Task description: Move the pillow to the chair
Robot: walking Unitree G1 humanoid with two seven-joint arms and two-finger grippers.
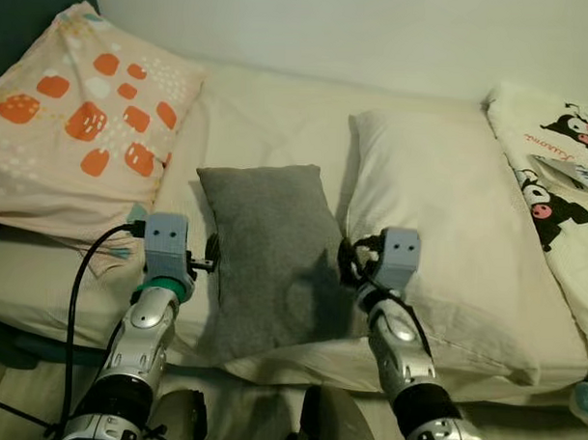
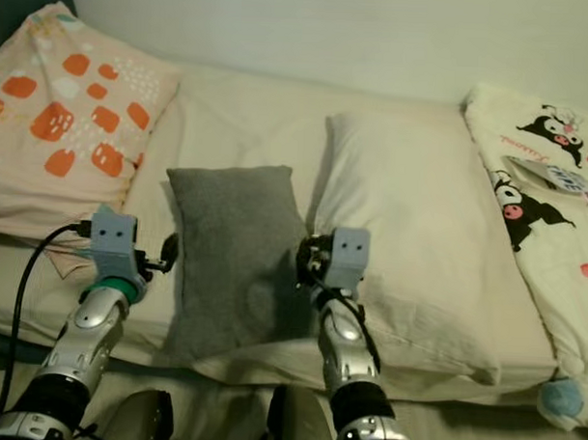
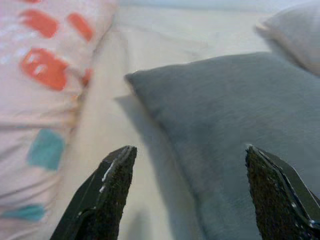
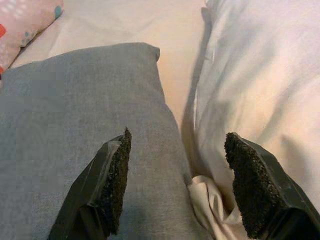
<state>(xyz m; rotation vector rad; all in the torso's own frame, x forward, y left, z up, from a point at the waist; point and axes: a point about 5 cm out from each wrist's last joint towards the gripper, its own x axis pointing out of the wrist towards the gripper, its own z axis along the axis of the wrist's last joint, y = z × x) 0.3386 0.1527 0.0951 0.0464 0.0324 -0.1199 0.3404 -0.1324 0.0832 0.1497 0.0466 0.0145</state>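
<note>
- Right now the grey pillow (image 1: 268, 258) lies flat on the bed (image 1: 268, 123), lengthwise, between the two arms; near end reaches the mattress front edge.
- L gripper (image 3: 187, 192) sits at the pillow's left edge, fingers (image 3: 107, 190) spread wide: one over the cream sheet, other over the grey fabric. Nothing pinched between them.
- R gripper (image 4: 177, 185) is at the pillow's right edge, fingers (image 4: 117, 180) also spread: one resting on/over grey fabric, other over the white pillow (image 1: 439, 225). Grasping nothing; can't tell if pads actually touch cloth.
- White pillow lies just beside the grey one on its right, edges touching or nearly so near the R wrist.
- Pink pillow w/ orange blotches (image 1: 80, 116) is propped at the bed's left, near the headboard corner, apart from the grey one by a strip of sheet.
- Cartoon-print blanket (image 1: 557, 171) (black-and-white characters) runs along the bed's right side.
- Black cable (image 1: 79, 299) loops off the L wrist down toward the forearm.
- Pale wall (image 1: 378, 30) behind the bed.
</note>
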